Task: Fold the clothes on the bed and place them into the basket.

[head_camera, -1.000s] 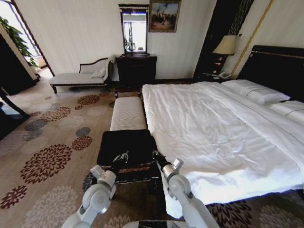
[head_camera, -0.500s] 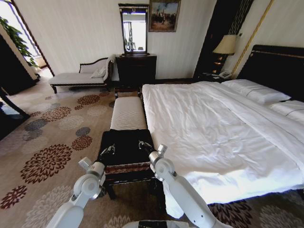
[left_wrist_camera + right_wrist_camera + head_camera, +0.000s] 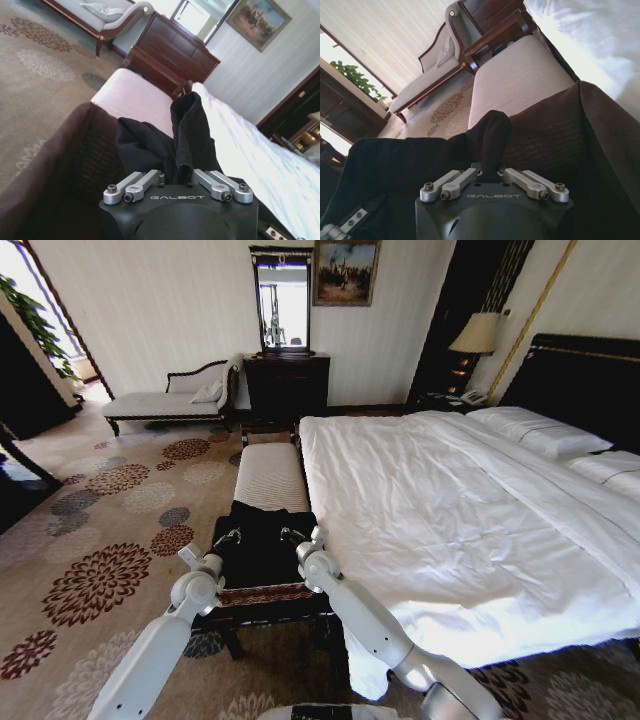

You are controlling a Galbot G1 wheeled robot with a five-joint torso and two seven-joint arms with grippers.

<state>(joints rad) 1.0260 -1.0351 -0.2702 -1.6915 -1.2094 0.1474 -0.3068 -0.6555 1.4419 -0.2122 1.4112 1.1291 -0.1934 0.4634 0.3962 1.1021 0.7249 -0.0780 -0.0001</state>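
The black T-shirt (image 3: 258,540) hangs bunched between my two grippers over the basket (image 3: 268,593), a low brown wicker one with black lining that stands beside the bed (image 3: 450,510). My left gripper (image 3: 228,537) and right gripper (image 3: 290,534) are side by side above the basket's far half, each shut on a fold of the shirt. In the left wrist view the cloth (image 3: 185,135) rises from between the fingers of the left gripper (image 3: 176,176), over the basket wall (image 3: 60,150). The right wrist view shows the fabric (image 3: 485,135) pinched in the right gripper (image 3: 489,172).
A cream striped bench (image 3: 268,478) stands just beyond the basket along the bed's foot. A white chaise longue (image 3: 165,400) and a dark dresser (image 3: 287,385) with a mirror line the far wall. Patterned carpet (image 3: 110,540) lies open to the left.
Both arms have stretched forward over the basket, carrying the black shirt from its near edge toward its far end by the bench.
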